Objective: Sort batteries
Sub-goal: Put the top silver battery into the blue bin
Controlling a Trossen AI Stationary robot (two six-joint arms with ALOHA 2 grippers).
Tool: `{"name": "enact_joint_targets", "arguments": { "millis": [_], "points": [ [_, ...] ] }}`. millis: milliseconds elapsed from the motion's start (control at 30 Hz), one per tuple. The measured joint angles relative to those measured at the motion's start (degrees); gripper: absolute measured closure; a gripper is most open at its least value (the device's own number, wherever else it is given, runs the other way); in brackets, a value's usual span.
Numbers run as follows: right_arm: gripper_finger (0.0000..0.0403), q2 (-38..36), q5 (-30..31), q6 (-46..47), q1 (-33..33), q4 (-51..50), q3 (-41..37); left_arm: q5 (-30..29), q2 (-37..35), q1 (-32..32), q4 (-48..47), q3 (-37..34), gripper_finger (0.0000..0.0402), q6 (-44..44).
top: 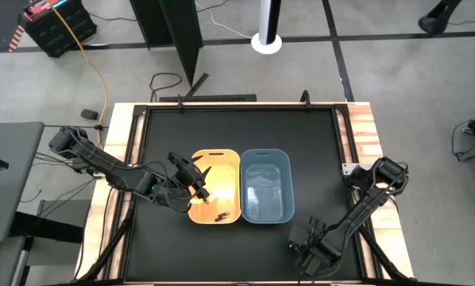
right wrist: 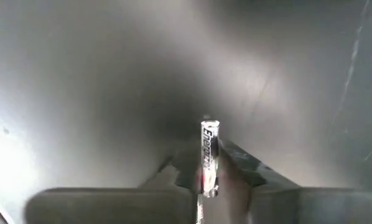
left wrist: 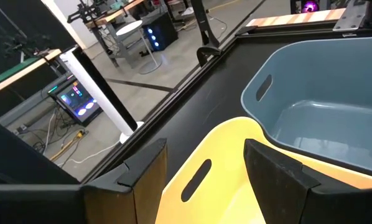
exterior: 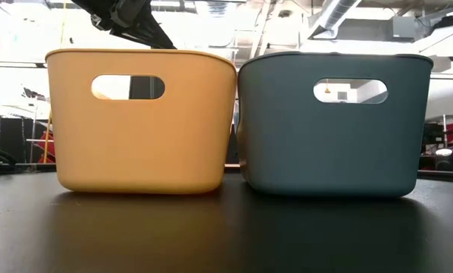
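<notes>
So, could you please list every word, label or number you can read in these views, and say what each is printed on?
"Energizer": printed lengthwise on the battery held in the right gripper, right wrist view.
Glowing screen beyond the table, left wrist view: too blurred to read.
Yellow bin and blue bin: no text visible.

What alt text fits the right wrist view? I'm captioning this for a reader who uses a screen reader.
The right gripper holds a silvery battery printed "Energizer" upright between its dark fingers, close above the black table. Nothing else shows in this view.
</notes>
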Motion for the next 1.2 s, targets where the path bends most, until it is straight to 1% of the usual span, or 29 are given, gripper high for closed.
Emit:
{"name": "enact_joint_targets", "arguments": {
  "millis": [167,233,333,533,700,900,1033,1200],
  "points": [
    [0.028,0.0,-0.7,-0.1,0.0,1.1,-1.5,0.0,0.0,0.0,0.0,0.0,0.0194,0.0],
    [0.0272,0.0,-0.8,-0.1,0.0,1.1,-2.1,0.0,0.0,0.0,0.0,0.0,0.0194,0.0],
    [0.027,-0.1,-0.7,-0.8,-0.2,1.2,-2.6,0.0,0.0,0.0,0.0,0.0,0.0194,0.0],
    [0.0292,-0.1,-0.9,-4.0,-1.2,1.2,-2.6,0.0,0.0,0.0,0.0,0.0,0.0194,0.0],
    [0.0322,-0.1,-1.0,-6.4,-1.8,1.2,-2.7,0.0,0.0,0.0,0.0,0.0,0.0194,0.0],
    [0.0358,-0.1,-1.0,-7.1,-2.0,1.2,-2.7,0.0,0.0,0.0,0.0,0.0,0.0194,0.2],
    [0.037,-0.1,-1.0,-7.1,-2.0,1.7,-2.7,0.0,0.0,0.0,0.0,0.0,0.0194,0.3],
    [0.0374,-0.1,-0.9,-7.1,-1.9,1.9,-2.7,0.0,0.0,0.0,0.0,0.0,0.0194,0.3]
  ]
}}
